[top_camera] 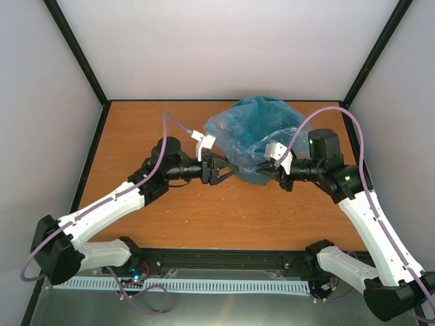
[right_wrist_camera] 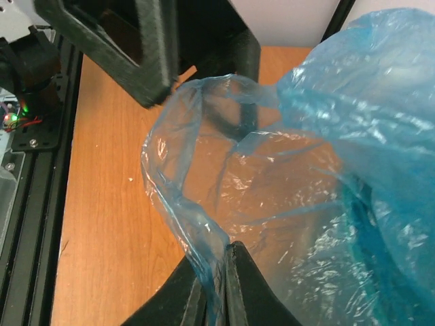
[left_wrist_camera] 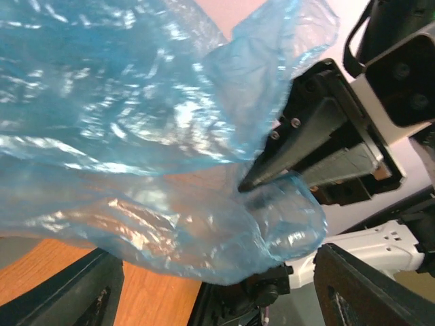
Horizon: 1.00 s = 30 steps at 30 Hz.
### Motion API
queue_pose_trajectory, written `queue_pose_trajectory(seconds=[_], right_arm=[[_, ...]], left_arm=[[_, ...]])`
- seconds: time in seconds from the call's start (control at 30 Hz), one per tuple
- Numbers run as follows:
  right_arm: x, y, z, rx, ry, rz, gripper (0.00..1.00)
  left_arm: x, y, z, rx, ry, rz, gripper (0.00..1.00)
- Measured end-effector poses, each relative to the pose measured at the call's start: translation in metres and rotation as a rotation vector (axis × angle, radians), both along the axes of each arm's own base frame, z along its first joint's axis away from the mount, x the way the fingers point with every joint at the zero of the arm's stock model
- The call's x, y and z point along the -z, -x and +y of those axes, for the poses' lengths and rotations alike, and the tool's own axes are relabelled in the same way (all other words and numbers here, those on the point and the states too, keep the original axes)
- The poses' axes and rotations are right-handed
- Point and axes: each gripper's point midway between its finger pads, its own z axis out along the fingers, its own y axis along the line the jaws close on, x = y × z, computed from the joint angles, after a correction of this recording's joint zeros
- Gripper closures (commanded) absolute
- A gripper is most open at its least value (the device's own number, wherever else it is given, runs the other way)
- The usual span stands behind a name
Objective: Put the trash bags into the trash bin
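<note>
Blue-ish see-through film is basically the whole show here. The trash bag (top_camera: 262, 139) is bunched up in a wrinkly, glossy heap toward the far side of the wooden surface (top_camera: 170, 210). The trash bin (top_camera: 266, 112) only shows as a darker teal shape through the plastic, so the bag looks draped over and around it. I can't tell if any of it is actually down inside the bin.

The right end effector (top_camera: 264, 165) is clamped on the near edge of the bag. In the right wrist view its two black fingers (right_wrist_camera: 238, 285) are pressed together with a fold of film pinched between them, and the film loops up from there.

The left end effector (top_camera: 223, 170) sits just beside the bag's near-left edge with its fingers spread wide apart, holding nothing. From the left wrist view those fingers (left_wrist_camera: 81, 292) are at the bottom corners, and a lobe of the bag hangs between and above them. I can't tell if the plastic touches them.

The two end effectors face each other, close together, at the bag's near edge.
</note>
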Motion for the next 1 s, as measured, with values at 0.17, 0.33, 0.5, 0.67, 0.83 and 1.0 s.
queue_pose_trajectory(seconds=[0.17,0.33,0.5,0.67,0.83,1.0], right_arm=[[0.013,0.007,-0.003,-0.01,0.026,0.028,0.89],[0.023,0.013,-0.005,-0.019,0.044,0.045,0.87],[0.038,0.019,-0.007,-0.035,0.072,0.081,0.6],[0.041,0.033,-0.008,-0.079,0.093,0.121,0.39],[0.001,0.058,-0.01,-0.15,0.061,0.104,0.36],[-0.056,0.083,-0.012,-0.2,0.002,0.025,0.36]], left_arm=[[0.021,-0.012,-0.009,-0.017,-0.021,0.066,0.24],[0.032,-0.015,-0.01,-0.026,-0.017,0.086,0.18],[0.036,-0.022,-0.01,-0.063,-0.013,0.105,0.26],[0.053,-0.041,-0.01,-0.162,-0.038,0.166,0.46],[0.079,-0.051,-0.007,-0.225,-0.07,0.217,0.66],[0.093,-0.057,0.0,-0.282,-0.092,0.214,0.69]])
